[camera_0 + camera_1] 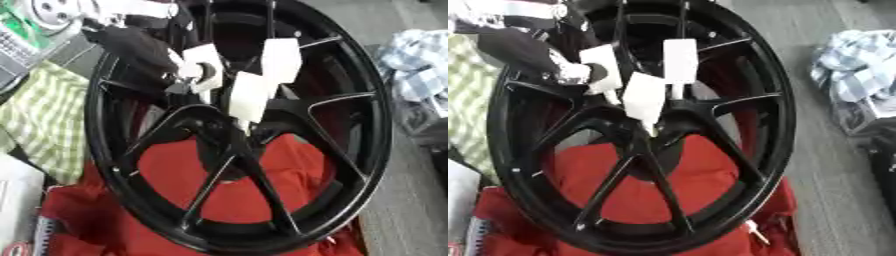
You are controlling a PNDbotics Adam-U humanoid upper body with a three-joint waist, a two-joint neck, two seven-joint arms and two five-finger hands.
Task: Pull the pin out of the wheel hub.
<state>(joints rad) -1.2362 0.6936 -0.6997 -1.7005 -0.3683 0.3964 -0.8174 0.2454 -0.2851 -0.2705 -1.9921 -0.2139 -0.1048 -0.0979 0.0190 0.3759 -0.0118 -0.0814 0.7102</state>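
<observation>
No legible text, brand, number or sign anywhere; white tags (282, 59) at the wheel hub (229, 131) show blank faces, green-and-white package (19, 25) at upper left carries print too blurred to read

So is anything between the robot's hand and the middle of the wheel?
Nothing visible. The left hand comes in from the upper left and its white fingers already lie over the hub of the black wheel. The pin itself can't be made out.

Black spoked wheel hub (262, 150) lying tilted on red cloth (227, 195)
</observation>
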